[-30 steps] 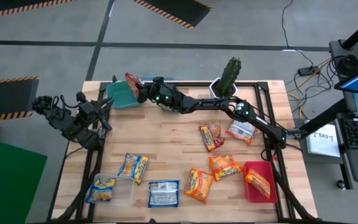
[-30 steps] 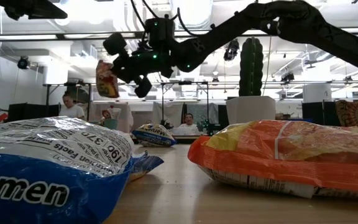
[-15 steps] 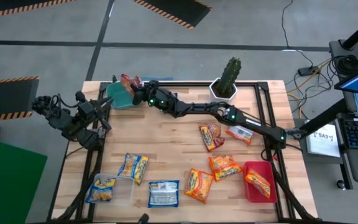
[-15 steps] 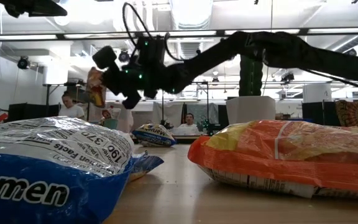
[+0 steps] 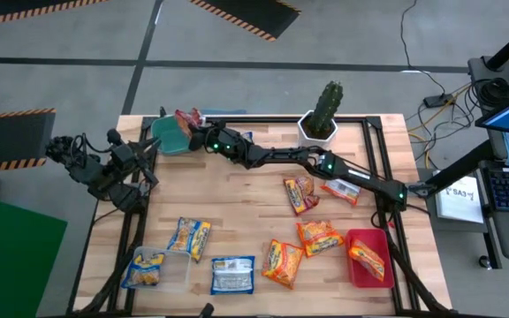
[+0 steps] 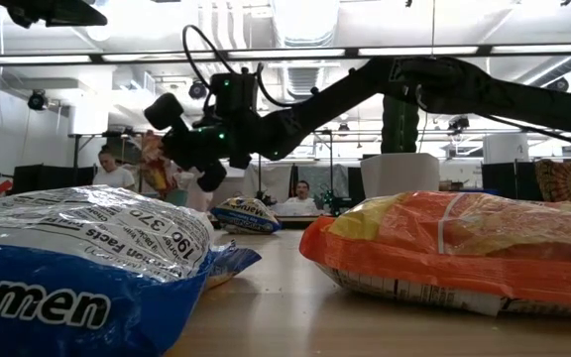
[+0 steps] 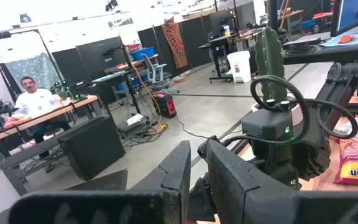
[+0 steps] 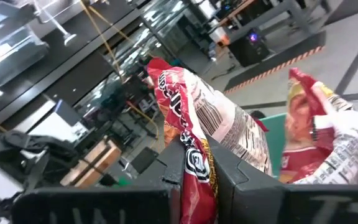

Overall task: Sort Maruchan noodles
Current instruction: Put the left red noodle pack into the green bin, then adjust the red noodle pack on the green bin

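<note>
My right arm [image 5: 325, 163] spans the table's far side, with the cactus [image 5: 327, 108] just behind it. Bare wood [image 5: 228, 203] lies open mid-table; packets [image 5: 300, 237] crowd the near edge.

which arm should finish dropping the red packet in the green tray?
Right. The right gripper is shut on the red-silver noodle packet and hangs at the green tray. The left gripper is shut and empty, parked at the table's left edge.
</note>
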Motion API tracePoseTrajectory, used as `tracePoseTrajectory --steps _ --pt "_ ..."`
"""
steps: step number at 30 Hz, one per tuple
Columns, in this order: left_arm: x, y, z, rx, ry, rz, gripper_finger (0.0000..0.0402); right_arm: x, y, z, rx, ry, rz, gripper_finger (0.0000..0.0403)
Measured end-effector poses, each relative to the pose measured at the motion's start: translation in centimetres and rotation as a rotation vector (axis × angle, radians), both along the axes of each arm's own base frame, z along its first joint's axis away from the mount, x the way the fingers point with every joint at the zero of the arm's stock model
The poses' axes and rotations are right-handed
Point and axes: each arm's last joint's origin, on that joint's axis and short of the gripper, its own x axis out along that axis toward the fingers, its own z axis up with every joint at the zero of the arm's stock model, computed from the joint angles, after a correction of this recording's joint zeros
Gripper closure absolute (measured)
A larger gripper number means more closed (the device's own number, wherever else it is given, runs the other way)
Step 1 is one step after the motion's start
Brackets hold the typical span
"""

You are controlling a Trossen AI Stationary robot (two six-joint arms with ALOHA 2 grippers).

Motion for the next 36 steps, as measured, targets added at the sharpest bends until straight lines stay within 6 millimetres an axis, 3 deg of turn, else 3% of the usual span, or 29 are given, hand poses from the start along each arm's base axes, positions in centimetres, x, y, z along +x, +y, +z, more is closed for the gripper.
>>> tracePoseTrajectory --steps 13,24,27,36 --pt "0.0 0.0 0.0 0.0 0.001 0.0 0.0365 0.0 -0.1 -0.2 0.019 0.011 -0.006 0.0282" --pt "0.0 0.0 0.0 0.001 0.001 -0.001 0.0365 0.0 -0.1 0.1 0.007 0.012 0.064 0.027" --pt "0.0 0.0 0.0 -0.001 0.0 -0.001 0.0365 -0.1 -0.4 1.2 -0.018 0.005 0.195 0.0275" --pt "0.0 0.0 -0.1 -0.008 -0.007 -0.001 0.0365 -1.7 -1.1 6.8 -0.004 0.024 0.648 0.03"
